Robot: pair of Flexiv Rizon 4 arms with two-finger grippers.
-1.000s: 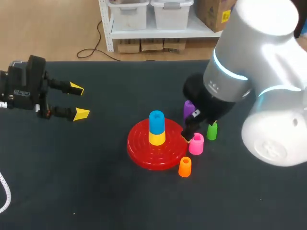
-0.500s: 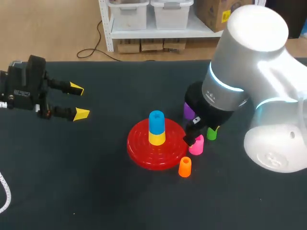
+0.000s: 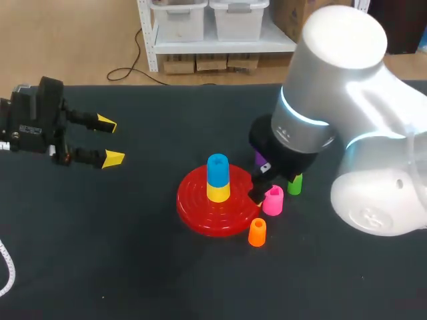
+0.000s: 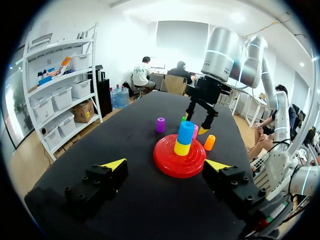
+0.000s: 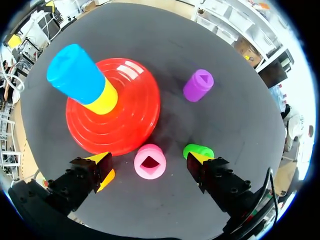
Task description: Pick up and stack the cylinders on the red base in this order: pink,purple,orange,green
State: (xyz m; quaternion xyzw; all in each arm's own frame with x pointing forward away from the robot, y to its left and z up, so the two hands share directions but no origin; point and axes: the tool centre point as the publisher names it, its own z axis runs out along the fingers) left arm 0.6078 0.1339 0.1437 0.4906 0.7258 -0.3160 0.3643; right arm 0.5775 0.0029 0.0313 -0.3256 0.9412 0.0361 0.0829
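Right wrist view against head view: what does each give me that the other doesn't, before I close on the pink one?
Only the right wrist view shows the right gripper open, with a finger on each side of the pink cylinder and not touching it. It also shows the purple cylinder whole.

Only the head view shows the left gripper, open and well away from the stack, and the orange cylinder clearly.

Both show the red base carrying the yellow cylinder with the blue cylinder on top, and the green cylinder.
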